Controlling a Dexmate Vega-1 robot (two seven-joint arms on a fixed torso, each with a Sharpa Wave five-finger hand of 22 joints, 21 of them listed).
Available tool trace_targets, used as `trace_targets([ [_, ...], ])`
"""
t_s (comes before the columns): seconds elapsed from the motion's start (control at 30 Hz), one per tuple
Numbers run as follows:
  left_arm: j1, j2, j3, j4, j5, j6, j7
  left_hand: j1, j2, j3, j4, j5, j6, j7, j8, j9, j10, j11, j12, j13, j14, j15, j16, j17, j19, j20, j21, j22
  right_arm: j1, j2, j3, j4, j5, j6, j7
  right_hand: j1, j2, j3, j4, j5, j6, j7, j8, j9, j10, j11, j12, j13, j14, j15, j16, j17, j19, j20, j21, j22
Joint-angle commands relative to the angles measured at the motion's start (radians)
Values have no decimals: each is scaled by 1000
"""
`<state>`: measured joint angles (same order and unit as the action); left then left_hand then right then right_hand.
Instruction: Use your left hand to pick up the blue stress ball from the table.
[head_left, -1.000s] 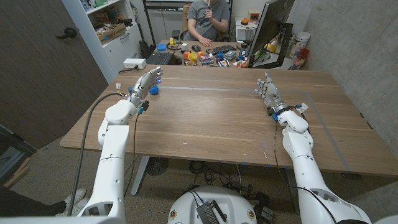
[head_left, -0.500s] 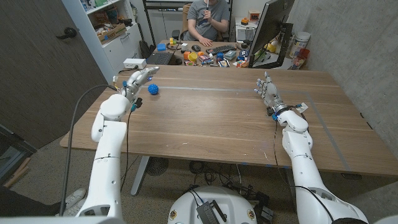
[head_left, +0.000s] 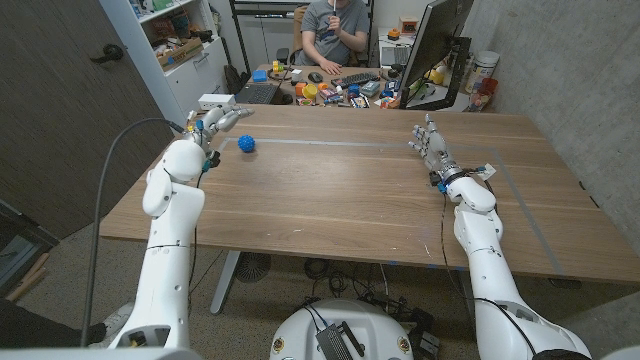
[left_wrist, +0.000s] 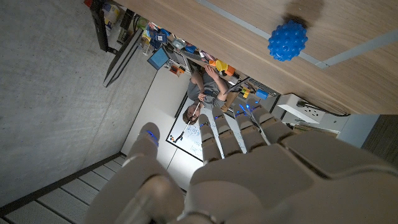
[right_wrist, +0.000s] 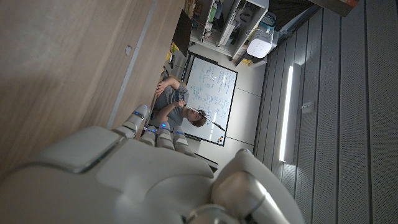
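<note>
Knobbly blue rubber stress ball (head_left: 246, 143), round and covered in small bumps, sits on the smooth wood-grain surface (head_left: 340, 200) near its far left corner, beside a pale tape line. Left hand (head_left: 219, 122), white plastic and grey metal, hovers just beside the ball without touching it, fingers apart and holding nothing. Right hand (head_left: 429, 145) hovers above the surface, fingers extended, empty.

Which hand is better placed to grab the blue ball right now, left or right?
Left. The left hand is open and empty just beside the blue ball at the table's far left; the right hand hovers far across the table.
</note>
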<state>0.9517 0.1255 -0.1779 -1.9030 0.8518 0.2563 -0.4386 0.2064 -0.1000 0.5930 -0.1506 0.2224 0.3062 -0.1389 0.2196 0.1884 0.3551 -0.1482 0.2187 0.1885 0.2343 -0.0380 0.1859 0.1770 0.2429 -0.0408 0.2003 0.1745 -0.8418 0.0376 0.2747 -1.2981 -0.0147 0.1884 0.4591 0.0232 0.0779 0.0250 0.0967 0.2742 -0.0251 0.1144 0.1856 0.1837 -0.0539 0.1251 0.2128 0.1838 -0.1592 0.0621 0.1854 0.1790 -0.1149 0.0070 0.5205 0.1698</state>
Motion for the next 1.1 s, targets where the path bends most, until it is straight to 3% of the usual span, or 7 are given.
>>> trace_targets([
  [0.03, -32, 27, -9, 15, 79, 37, -61, 12, -1, -3, -5, 5, -4, 28, -5, 3, 7, 2, 7, 5, 6, -114, 7, 1, 12, -40, 6, 5, -16, -12, -3, -57, -5, 18, 3, 11, -3, -3, 3, 9, -7, 17, 5, 4, -1, 6, 2, 2, -10, -2, 3, 1, 2, 3, -3, 5],
  [0.53, -66, 83, -1, 70, 152, 50, -82, 15, -14, -9, -6, 5, -12, 24, -11, 3, 10, -1, 5, 5, 15, -106, 9, 1, 13, -29, 5, 5, -21, -32, -10, -97, -16, -7, -31, 12, -4, -5, 2, 10, -9, 19, 5, 5, 2, 7, 3, 2, -6, -1, 4, 1, 5, 6, -9, 5],
  [0.77, -84, 110, 14, 100, 199, 51, -62, 52, -38, -9, -24, 15, -15, 16, -11, 4, 15, -16, 3, 6, 47, -107, 17, 1, 30, -8, 8, 4, -22, -33, -20, -101, -23, -20, -40, 12, -5, -6, 1, 11, -9, 19, 5, 5, 2, 5, 3, 1, -5, -1, 4, 1, 6, 8, -12, 5],
  [1.1, -172, 135, 50, 220, 231, 65, -48, 84, -54, -9, -30, 23, -14, 19, -10, 5, 19, -22, 2, 8, 63, -104, 19, 3, 47, 15, 12, 6, -14, -35, -33, -92, -34, -40, -47, 13, -5, -8, 0, 12, -10, 19, 5, 5, 3, 6, 2, 1, -5, -1, 3, 1, 7, 10, -16, 5],
])
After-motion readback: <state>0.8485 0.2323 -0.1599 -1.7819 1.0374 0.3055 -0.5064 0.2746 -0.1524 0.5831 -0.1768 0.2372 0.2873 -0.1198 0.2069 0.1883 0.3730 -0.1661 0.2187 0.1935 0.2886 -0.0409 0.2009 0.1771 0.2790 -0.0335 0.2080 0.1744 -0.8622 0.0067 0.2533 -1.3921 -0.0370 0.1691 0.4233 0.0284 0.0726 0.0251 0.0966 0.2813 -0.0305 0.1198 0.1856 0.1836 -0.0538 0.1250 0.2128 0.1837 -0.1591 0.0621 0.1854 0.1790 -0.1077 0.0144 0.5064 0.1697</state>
